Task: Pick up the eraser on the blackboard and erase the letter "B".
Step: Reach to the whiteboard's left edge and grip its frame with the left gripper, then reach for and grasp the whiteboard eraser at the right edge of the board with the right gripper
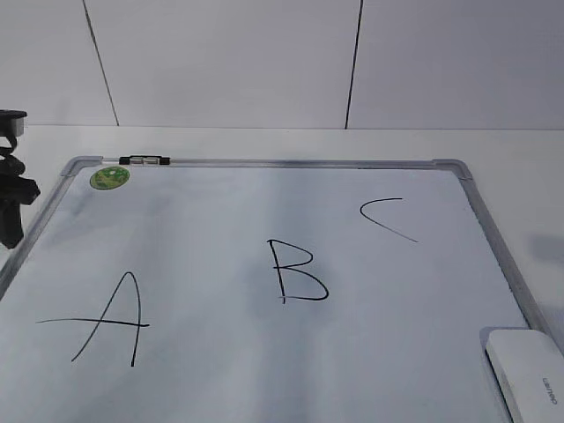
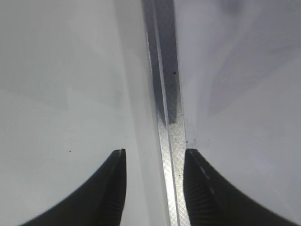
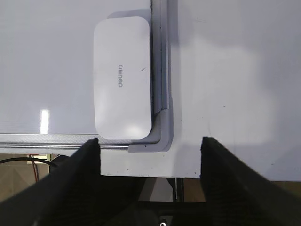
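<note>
The blackboard (image 1: 229,220) is a white dry-erase board with a silver-grey frame, lying flat on the table. The letter "B" (image 1: 295,271) is drawn in black at its middle, between a slanted "A" (image 1: 110,322) and an open "C" (image 1: 385,216). The eraser (image 1: 533,374) lies in the board's near right corner; in the right wrist view it (image 3: 122,77) lies against the frame. My right gripper (image 3: 150,143) is open and empty, above the table edge just short of the eraser. My left gripper (image 2: 154,157) is open, straddling the board's left frame (image 2: 164,94).
A round green sticker (image 1: 109,177) and a small black clip (image 1: 145,160) sit at the board's far left corner. The left arm (image 1: 13,194) shows at the left edge. A white wall stands behind the table. Below the table's front edge, cables and floor show (image 3: 28,162).
</note>
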Available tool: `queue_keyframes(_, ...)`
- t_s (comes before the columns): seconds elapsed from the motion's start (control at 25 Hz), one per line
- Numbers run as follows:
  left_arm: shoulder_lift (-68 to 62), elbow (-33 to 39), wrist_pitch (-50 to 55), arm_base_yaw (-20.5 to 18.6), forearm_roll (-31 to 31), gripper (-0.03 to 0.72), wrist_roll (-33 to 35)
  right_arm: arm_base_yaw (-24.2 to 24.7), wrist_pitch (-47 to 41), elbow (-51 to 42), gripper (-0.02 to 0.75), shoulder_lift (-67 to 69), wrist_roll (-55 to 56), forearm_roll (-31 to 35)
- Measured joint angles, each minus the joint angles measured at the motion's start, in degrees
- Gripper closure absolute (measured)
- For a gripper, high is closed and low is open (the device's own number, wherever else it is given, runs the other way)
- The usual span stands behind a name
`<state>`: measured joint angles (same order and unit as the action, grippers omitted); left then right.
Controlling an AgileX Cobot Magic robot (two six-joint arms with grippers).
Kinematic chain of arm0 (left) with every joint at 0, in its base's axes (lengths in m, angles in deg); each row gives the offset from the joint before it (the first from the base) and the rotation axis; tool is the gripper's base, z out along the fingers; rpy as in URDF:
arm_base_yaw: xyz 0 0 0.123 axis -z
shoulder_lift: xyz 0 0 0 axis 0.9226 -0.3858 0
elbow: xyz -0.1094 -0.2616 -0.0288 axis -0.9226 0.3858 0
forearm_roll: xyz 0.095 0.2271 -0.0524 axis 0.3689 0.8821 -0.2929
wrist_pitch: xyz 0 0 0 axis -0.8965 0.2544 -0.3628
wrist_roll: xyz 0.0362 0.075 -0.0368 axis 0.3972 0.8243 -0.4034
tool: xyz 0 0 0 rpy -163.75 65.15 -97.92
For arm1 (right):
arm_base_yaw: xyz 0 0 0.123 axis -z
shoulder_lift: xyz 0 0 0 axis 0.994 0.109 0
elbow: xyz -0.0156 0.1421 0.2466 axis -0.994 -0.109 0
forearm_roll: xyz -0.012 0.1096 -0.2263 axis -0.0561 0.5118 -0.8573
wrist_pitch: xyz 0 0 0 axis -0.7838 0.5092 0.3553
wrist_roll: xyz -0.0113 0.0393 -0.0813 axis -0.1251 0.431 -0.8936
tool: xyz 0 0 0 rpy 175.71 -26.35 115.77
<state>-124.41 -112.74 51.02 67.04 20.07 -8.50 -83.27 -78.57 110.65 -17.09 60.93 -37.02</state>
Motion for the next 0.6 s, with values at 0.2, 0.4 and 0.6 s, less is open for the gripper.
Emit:
queue_keyframes(0.2,-2.2,0.0,0.5,0.0,0.0,0.388,0.0,0.0,0.1,0.0,0.216,0.0,0.0,0.0)
queue_keyframes(0.4,-2.9,0.0,0.5,0.0,0.0,0.388,0.1,0.0,0.1,0.0,0.216,0.0,0.0,0.0)
queue_keyframes(0.6,-3.9,0.0,0.5,0.0,0.0,0.388,0.1,0.0,0.1,0.0,0.216,0.0,0.0,0.0)
